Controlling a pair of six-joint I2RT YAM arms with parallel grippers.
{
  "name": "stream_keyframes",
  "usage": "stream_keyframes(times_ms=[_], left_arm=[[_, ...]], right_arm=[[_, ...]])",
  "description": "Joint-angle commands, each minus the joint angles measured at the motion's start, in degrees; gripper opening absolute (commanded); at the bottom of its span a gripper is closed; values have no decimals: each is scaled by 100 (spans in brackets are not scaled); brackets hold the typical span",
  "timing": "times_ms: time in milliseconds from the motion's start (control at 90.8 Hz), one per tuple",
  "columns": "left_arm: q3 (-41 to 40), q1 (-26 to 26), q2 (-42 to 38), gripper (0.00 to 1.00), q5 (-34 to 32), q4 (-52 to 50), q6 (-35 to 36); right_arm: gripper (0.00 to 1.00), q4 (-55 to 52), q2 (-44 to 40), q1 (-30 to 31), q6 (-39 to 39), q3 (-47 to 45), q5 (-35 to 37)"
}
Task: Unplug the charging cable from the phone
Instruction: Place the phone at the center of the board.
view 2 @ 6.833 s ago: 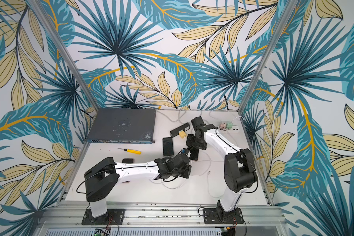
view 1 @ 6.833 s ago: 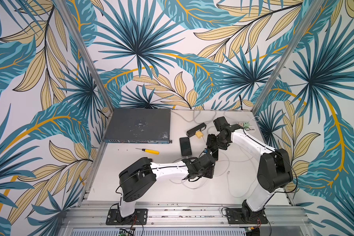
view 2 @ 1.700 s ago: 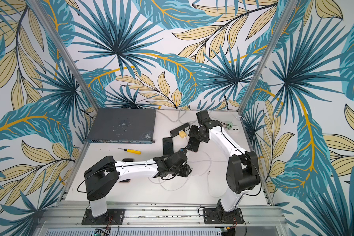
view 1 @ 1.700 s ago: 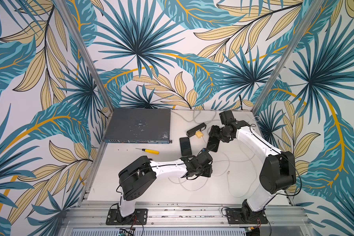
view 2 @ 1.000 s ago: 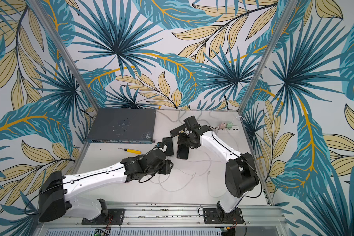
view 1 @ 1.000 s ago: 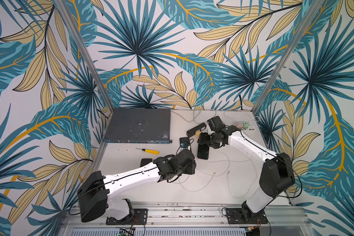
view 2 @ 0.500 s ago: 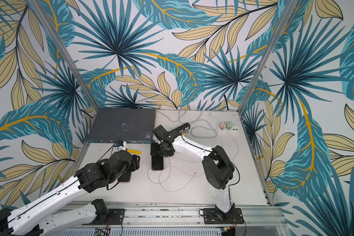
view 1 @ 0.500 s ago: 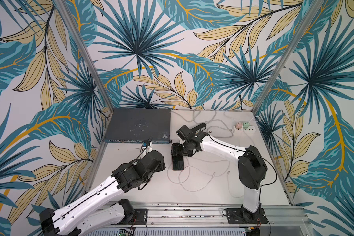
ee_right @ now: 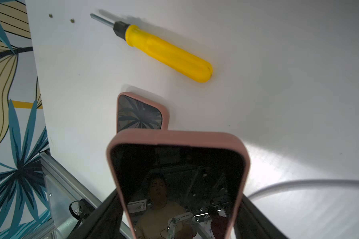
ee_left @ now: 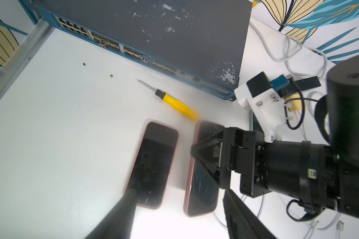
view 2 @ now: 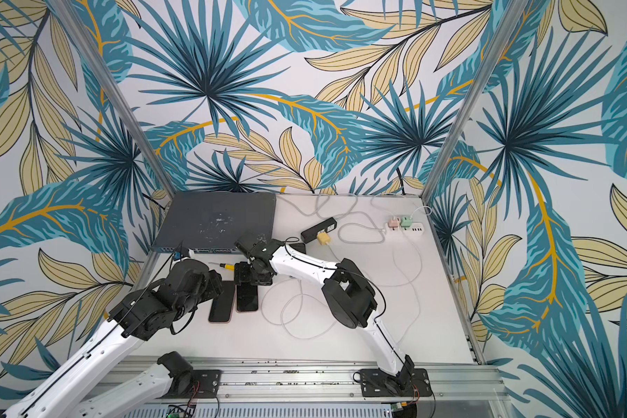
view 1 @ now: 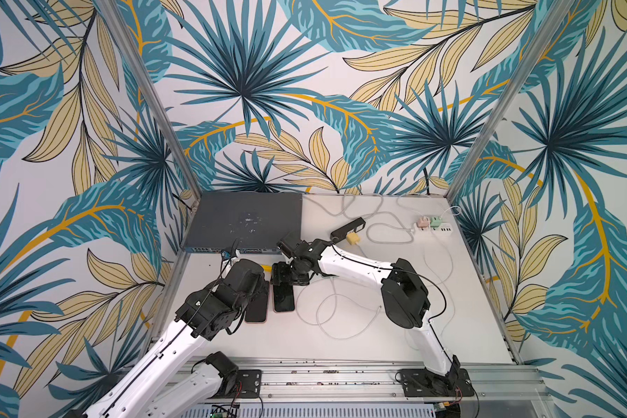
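Right wrist view: the phone is pinched across its width by the right gripper, parallel to and just beside a second phone, in front of the yellow-handled screwdriver. Its long axis runs from the right gripper toward the front of the table; the left gripper is spread, empty and high above the second phone. The charging cable passes close by; whether its plug is seated cannot be determined.

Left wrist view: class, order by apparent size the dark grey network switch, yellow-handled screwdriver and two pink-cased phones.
1. dark grey network switch
2. free pink-cased phone and held pink-cased phone: alike, unranked
3. yellow-handled screwdriver
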Motion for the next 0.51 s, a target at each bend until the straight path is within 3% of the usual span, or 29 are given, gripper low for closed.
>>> stream_keyframes(times_ms=[0,496], left_arm=[[66,83,-51,70,102,-20,168],[-10,208,-77,70,260,99,237]], right_arm=[[64,-155,123,53,310,101,-29],[65,-508,732,100,553,600,137]])
